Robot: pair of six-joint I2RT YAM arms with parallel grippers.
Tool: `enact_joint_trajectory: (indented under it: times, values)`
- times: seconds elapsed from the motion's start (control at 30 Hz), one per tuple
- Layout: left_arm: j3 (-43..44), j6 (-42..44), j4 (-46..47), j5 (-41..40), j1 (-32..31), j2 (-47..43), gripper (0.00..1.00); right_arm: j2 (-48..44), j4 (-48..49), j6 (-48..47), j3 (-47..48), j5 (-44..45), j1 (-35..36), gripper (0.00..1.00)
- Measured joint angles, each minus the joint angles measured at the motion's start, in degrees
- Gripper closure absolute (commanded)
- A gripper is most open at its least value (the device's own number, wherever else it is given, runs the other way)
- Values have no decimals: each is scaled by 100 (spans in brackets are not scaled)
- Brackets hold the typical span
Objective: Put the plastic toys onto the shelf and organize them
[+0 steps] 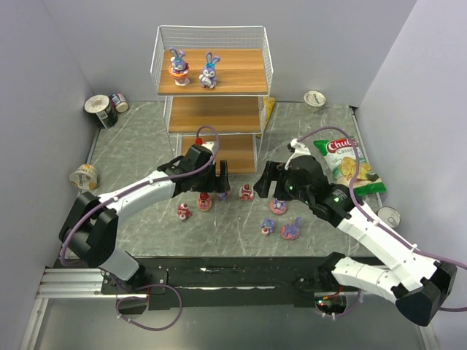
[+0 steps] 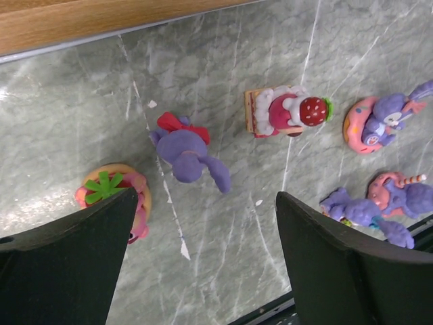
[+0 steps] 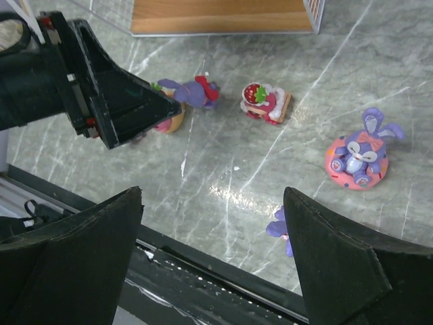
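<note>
Chip bag (image 1: 349,166) flanks the right end effector (image 1: 270,186), released like the left end effector (image 1: 212,180), both above toys (image 1: 205,202).

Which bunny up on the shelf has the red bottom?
The left bunny, standing on a pink-red base; the right bunny has no such base.

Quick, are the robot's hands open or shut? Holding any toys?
Left gripper: open, holding nothing.
Right gripper: open, holding nothing.

Left arm (image 1: 139,191), right arm (image 1: 379,240): white links, black joints, purple cables (image 1: 332,130), black fingers (image 2: 67,264).
</note>
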Motion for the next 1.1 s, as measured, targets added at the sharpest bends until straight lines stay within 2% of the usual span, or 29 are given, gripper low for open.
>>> enact_joint_trajectory:
  times: [0.23, 0.77, 0.87, 1.1]
  values:
    - [2, -50, 348, 136, 4, 46, 14, 90, -44, -2, -72, -83, -50, 10]
    - [2, 837, 684, 122, 4, 577, 33, 90, -127, -2, -72, -79, -166, 11]
    - [2, 909, 704, 157, 4, 619, 41, 90, -127, 0, -72, -79, -184, 11]
    - [4, 962, 907, 256, 13, 741, 78, 90, -127, 24, -74, -70, -195, 11]
